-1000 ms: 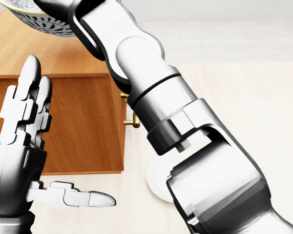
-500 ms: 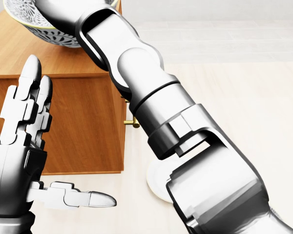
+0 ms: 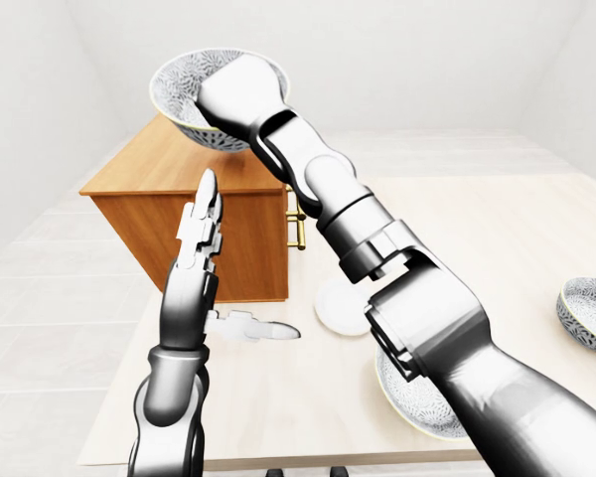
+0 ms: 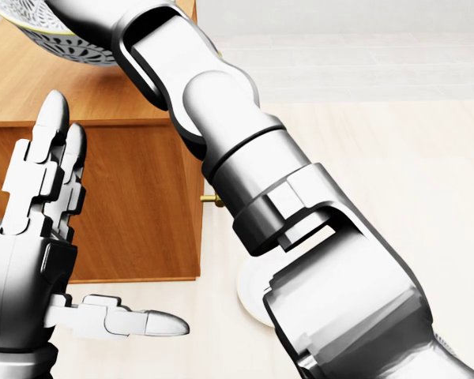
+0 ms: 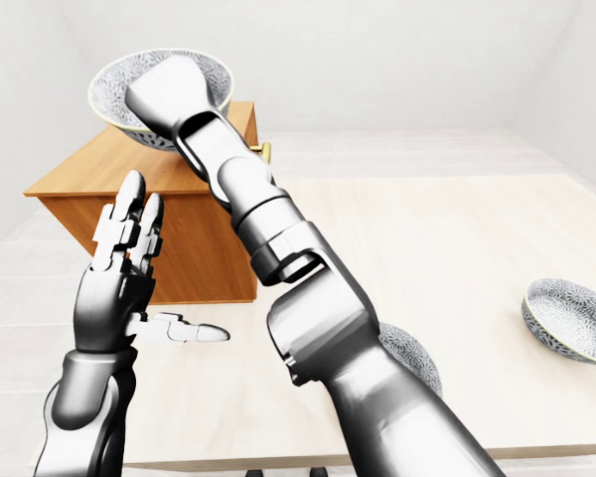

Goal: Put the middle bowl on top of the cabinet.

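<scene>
The right hand (image 5: 174, 87) reaches into the middle bowl (image 5: 111, 87) over the cabinet (image 3: 169, 171) top. Its fingers are hidden, so I cannot tell its grip. The left hand (image 3: 194, 260) stands spread and empty beside the cabinet.

Pale table (image 3: 497, 229) — cabinet (image 3: 129, 224) at the frame's left, white plate (image 3: 338, 310) centre, bowl (image 3: 407, 402) lower centre, second bowl (image 3: 588, 315) at right edge.
</scene>
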